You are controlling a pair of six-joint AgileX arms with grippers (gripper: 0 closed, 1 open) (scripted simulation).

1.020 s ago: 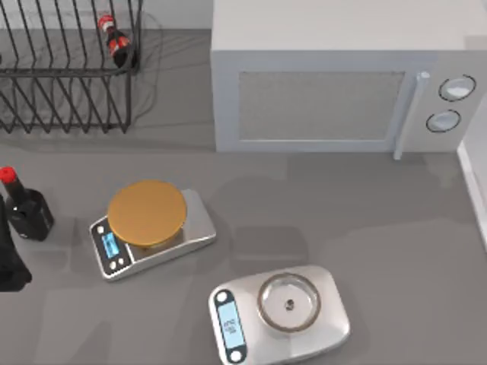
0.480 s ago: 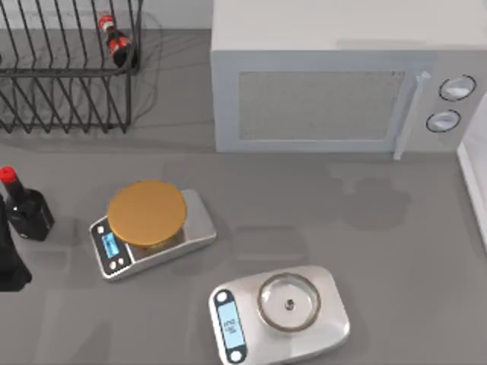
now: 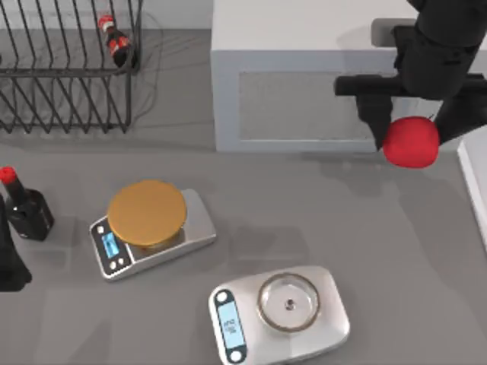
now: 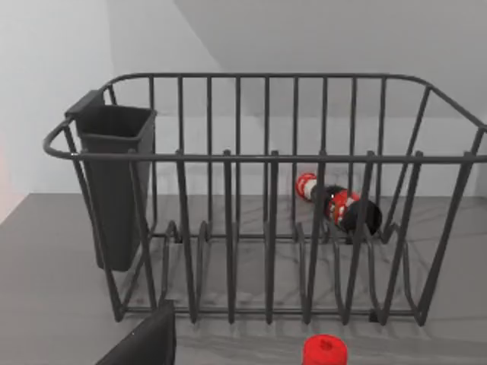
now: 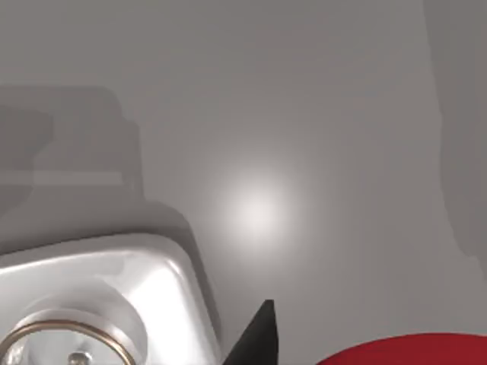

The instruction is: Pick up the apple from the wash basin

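While seen from above: right hand (image 3: pixel 415 133) high over the desk's back right part, clenched around the apple (image 3: pixel 411 142), dark fingers flanking the red ball on both sides. Apple held in the air in front of the microwave (image 3: pixel 319 84), near its door handle and two round knobs, above the grey desk (image 3: pixel 380 228) and apart from it. Left arm parked at the desk's left edge, only a dark piece of it showing; whether the left hand is released or clenched cannot be told. Just beside it, a dark red-capped bottle (image 3: pixel 23 205) standing upright. Toward the front left, a scale with a round golden plate (image 3: pixel 147 213); nearer the front edge, toward the middle, a silver scale with a ringed steel plate (image 3: pixel 288 303). At the back left corner, a black wire dish rack (image 3: pixel 68 68) with a second red-capped bottle (image 3: pixel 116 39) lying inside it.

From the left wrist: the wire rack (image 4: pixel 266 198) straight ahead, a dark cutlery cup (image 4: pixel 114 182) hung at one end, the lying bottle (image 4: pixel 335 205) behind the bars, a red cap (image 4: pixel 326 351) close in front.

From the right wrist: a sliver of the apple (image 5: pixel 403 351) at the frame's edge, one dark fingertip (image 5: pixel 255 338) beside it, the silver scale (image 5: pixel 99 304) on the desk below.
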